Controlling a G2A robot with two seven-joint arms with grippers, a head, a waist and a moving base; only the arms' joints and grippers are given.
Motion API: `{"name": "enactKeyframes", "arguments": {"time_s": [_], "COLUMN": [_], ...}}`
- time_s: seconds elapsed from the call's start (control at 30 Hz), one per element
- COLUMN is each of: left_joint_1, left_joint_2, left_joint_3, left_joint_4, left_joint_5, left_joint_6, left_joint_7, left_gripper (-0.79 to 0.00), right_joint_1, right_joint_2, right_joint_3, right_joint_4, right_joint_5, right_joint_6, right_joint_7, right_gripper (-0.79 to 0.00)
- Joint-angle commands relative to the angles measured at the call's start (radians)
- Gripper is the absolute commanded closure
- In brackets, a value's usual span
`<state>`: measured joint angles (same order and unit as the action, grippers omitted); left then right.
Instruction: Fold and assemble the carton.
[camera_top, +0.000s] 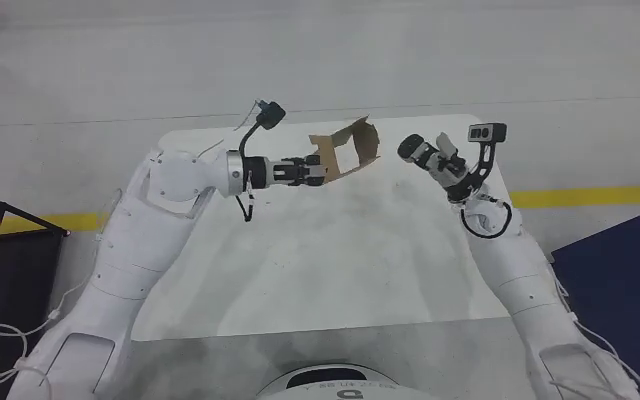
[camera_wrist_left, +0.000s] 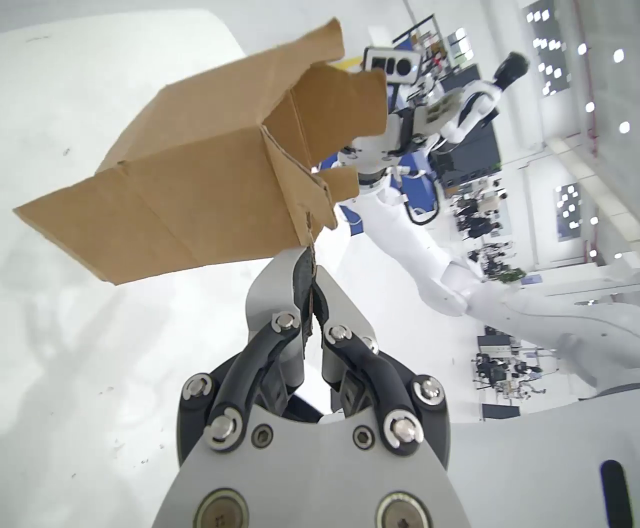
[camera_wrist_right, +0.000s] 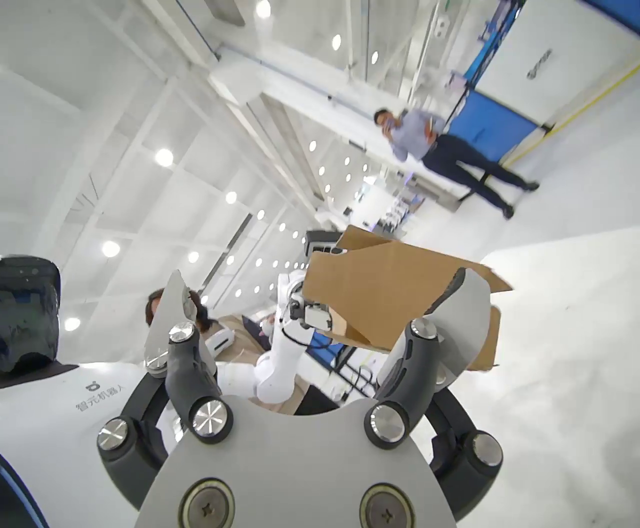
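A brown cardboard carton (camera_top: 347, 150), partly opened with loose flaps, hangs above the far middle of the white table (camera_top: 330, 260). My left gripper (camera_top: 318, 171) is shut on a lower flap edge of the carton (camera_wrist_left: 200, 190), the cardboard pinched between its pads (camera_wrist_left: 300, 280). My right gripper (camera_top: 420, 150) is open to the right of the carton with a gap between them, nothing between its fingers (camera_wrist_right: 465, 310). From the right wrist the carton (camera_wrist_right: 395, 295) shows beyond the fingertips, raised off the table.
The table's far edge runs just behind the carton. A yellow floor line (camera_top: 580, 197) lies to the right of the table. A dark object (camera_top: 20, 270) stands at the left beside the table.
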<state>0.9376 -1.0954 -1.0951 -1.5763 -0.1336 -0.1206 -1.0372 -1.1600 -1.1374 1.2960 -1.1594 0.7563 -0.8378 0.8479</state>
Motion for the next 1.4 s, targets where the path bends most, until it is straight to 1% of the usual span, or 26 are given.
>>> {"name": "enactKeyframes", "arguments": {"time_s": [0.0, 0.07, 0.1, 0.17, 0.3, 0.37, 0.43, 0.53, 0.6, 0.7, 0.77, 0.93, 1.03, 1.13, 1.2, 1.37], "left_joint_1": [0.012, 0.025, 0.03, 0.033, 0.014, 0.001, -0.011, -0.028, -0.036, -0.045, -0.05, -0.053, -0.054, -0.053, -0.053, -0.052], "left_joint_2": [0.0, -0.001, -0.003, -0.007, -0.018, -0.024, -0.03, -0.039, -0.045, -0.052, -0.055, -0.061, -0.064, -0.066, -0.068, -0.07], "left_joint_3": [-0.038, -0.065, -0.075, -0.083, -0.07, -0.053, -0.035, -0.007, 0.009, 0.025, 0.032, 0.042, 0.046, 0.044, 0.041, 0.036], "left_joint_4": [0.025, 0.049, 0.063, 0.091, 0.144, 0.162, 0.178, 0.197, 0.206, 0.221, 0.228, 0.243, 0.249, 0.254, 0.256, 0.259], "left_joint_5": [-0.114, -0.249, -0.313, -0.437, -0.564, -0.593, -0.612, -0.625, -0.643, -0.65, -0.652, -0.653, -0.653, -0.658, -0.661, -0.659], "left_joint_6": [-0.029, -0.062, -0.078, -0.104, -0.132, -0.141, -0.146, -0.147, -0.146, -0.154, -0.158, -0.164, -0.166, -0.17, -0.173, -0.171], "left_joint_7": [0.013, -0.006, -0.022, -0.061, -0.117, -0.138, -0.152, -0.169, -0.179, -0.18, -0.18, -0.186, -0.19, -0.188, -0.188, -0.187], "left_gripper": [0.0, 0.0, 0.0, 0.0, 0.0, 0.0, 0.0, 0.0, 0.0, 0.0, 0.0, 0.0, 0.0, 0.0, 0.0, 0.0], "right_joint_1": [-0.022, -0.049, -0.062, -0.079, -0.088, -0.081, -0.075, -0.064, -0.052, -0.036, -0.031, -0.032, -0.034, -0.031, -0.031, -0.038], "right_joint_2": [0.001, 0.001, -0.002, -0.011, -0.039, -0.052, -0.067, -0.086, -0.095, -0.111, -0.121, -0.14, -0.15, -0.156, -0.16, -0.169], "right_joint_3": [0.026, 0.033, 0.024, -0.008, -0.094, -0.126, -0.154, -0.175, -0.184, -0.206, -0.216, -0.214, -0.2, -0.186, -0.178, -0.156], "right_joint_4": [-0.007, -0.011, -0.015, -0.016, -0.011, 0.002, -0.003, -0.001, 0.01, 0.024, 0.023, 0.023, 0.017, 0.028, 0.032, 0.025], "right_joint_5": [0.027, 0.052, 0.078, 0.138, 0.269, 0.312, 0.395, 0.499, 0.525, 0.545, 0.593, 0.718, 0.803, 0.82, 0.83, 0.861], "right_joint_6": [0.006, 0.034, 0.066, 0.134, 0.227, 0.243, 0.273, 0.303, 0.302, 0.304, 0.331, 0.416, 0.457, 0.462, 0.466, 0.492], "right_joint_7": [-0.046, -0.061, -0.062, -0.056, -0.018, 0.002, 0.032, 0.079, 0.098, 0.101, 0.117, 0.194, 0.232, 0.262, 0.28, 0.343], "right_gripper": [-0.785, -0.785, -0.785, -0.757, -0.736, -0.727, -0.693, -0.699, -0.708, -0.702, -0.683, -0.677, -0.637, -0.628, -0.6, -0.591]}}
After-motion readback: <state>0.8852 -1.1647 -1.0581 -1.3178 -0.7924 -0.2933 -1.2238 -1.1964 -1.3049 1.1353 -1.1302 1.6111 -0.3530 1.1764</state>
